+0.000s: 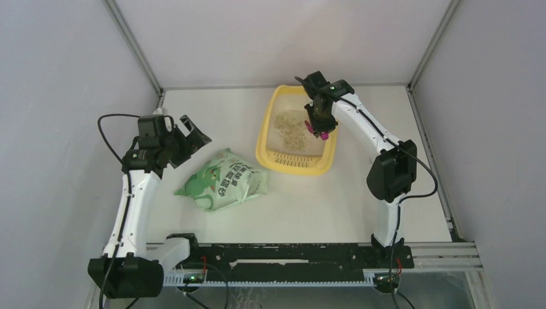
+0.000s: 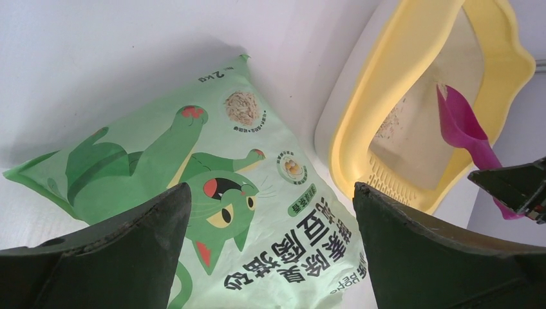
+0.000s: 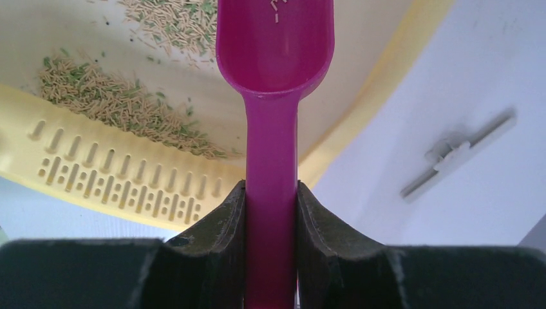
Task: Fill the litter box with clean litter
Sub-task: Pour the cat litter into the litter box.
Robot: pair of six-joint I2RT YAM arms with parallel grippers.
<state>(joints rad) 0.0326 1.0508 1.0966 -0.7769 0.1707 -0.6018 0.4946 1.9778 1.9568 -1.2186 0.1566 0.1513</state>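
Note:
The yellow litter box [image 1: 265, 138] stands at the back middle, its slotted grille ledge [image 3: 116, 177] at the near end. A thin, patchy layer of beige-tan clean litter [image 1: 288, 127] lies on its floor, also in the right wrist view [image 3: 109, 103]. My right gripper [image 1: 320, 131] is shut on the handle of a magenta scoop [image 3: 273, 84], held over the box's right side; only a few granules sit in the scoop. My left gripper [image 1: 193, 133] is open and empty, above the back left end of the light green litter bag [image 1: 225, 180].
The printed bag [image 2: 219, 187] lies flat left of the box. A grey strip [image 3: 457, 154] lies on the table right of the box. Grey walls close in the table on three sides.

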